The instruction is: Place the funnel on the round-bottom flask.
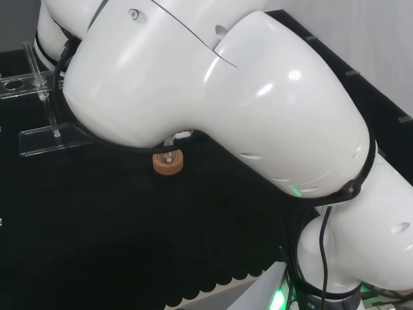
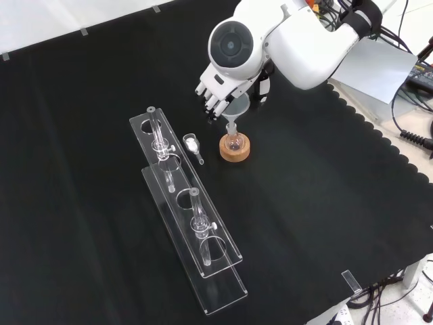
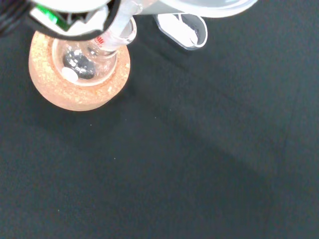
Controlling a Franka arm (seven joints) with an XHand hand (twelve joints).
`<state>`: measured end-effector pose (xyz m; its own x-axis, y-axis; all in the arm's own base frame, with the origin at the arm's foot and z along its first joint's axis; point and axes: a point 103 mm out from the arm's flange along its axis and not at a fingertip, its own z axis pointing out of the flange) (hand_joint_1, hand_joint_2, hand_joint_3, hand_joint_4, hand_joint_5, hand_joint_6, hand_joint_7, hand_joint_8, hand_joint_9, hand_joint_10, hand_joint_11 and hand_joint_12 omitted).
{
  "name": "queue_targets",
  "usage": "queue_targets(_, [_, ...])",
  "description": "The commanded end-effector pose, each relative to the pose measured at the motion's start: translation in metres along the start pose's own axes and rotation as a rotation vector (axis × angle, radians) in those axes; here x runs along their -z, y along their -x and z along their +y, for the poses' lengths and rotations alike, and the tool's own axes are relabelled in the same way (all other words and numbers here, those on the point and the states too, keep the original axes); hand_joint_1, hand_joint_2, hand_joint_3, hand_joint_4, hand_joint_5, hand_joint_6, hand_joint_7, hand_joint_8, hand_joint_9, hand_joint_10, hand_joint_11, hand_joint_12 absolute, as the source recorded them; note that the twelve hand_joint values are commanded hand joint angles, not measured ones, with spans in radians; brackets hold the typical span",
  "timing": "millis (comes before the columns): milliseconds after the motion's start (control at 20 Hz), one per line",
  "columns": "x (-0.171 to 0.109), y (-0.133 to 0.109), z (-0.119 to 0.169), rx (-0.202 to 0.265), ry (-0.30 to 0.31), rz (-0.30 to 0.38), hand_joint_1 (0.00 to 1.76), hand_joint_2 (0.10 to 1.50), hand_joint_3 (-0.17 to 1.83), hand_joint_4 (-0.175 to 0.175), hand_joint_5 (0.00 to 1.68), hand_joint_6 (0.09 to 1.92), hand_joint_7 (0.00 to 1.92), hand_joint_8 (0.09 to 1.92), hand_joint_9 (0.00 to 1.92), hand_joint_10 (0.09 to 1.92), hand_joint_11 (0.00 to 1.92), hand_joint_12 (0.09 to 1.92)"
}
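The hand [image 2: 215, 91] pinches the funnel [image 2: 236, 108] upright, stem pointing straight down at the round-bottom flask [image 2: 234, 141] neck.

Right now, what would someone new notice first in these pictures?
In the front view, the hand holding a clear funnel over a round-bottom flask on its cork ring, near the cloth's top middle. Next, the long clear rack with tubes, to its lower left.

Hand [image 2: 215, 88] under white arm link, fingers [image 2: 212, 103] curled downward.
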<state>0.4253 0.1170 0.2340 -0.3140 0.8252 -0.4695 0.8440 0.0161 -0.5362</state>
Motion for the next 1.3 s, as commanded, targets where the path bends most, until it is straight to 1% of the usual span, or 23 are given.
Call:
queue_targets(50, [-0.0013,0.0007,0.0000,0.001,-0.005,0.002,0.96,0.71,0.72,0.020,0.58,0.58,0.49,0.66,0.88,0.48,0.53,1.34])
queue_targets(300, [-0.0020,-0.0052,0.0006,0.004,-0.002,0.010,0.96,0.71,0.72,0.019,0.58,0.58,0.49,0.66,0.88,0.48,0.53,1.34])
queue_targets(450, [-0.0020,-0.0064,0.0010,0.004,-0.004,0.011,0.95,0.71,0.72,0.018,0.58,0.58,0.48,0.66,0.88,0.48,0.53,1.34])
queue_targets(550, [-0.0039,-0.0036,0.0008,0.013,0.003,0.024,0.95,0.71,0.72,0.018,0.58,0.58,0.48,0.66,0.88,0.48,0.53,1.34])
queue_targets(600, [-0.0038,-0.0038,0.0011,0.011,-0.003,0.011,0.95,0.71,0.72,0.018,0.58,0.58,0.48,0.66,0.88,0.48,0.53,1.34])
queue_targets(1000, [-0.0018,-0.0069,0.0021,0.004,-0.011,-0.004,0.95,0.71,0.72,0.016,0.58,0.58,0.48,0.66,0.88,0.49,0.53,1.34])
queue_targets(1100, [-0.0030,-0.0055,0.0021,0.012,-0.004,0.009,0.95,0.71,0.72,0.016,0.58,0.58,0.48,0.66,0.88,0.49,0.53,1.34])
queue_targets(1300, [-0.0029,-0.0058,0.0023,0.014,-0.001,0.013,0.95,0.71,0.72,0.016,0.57,0.58,0.48,0.67,0.88,0.49,0.53,1.34])
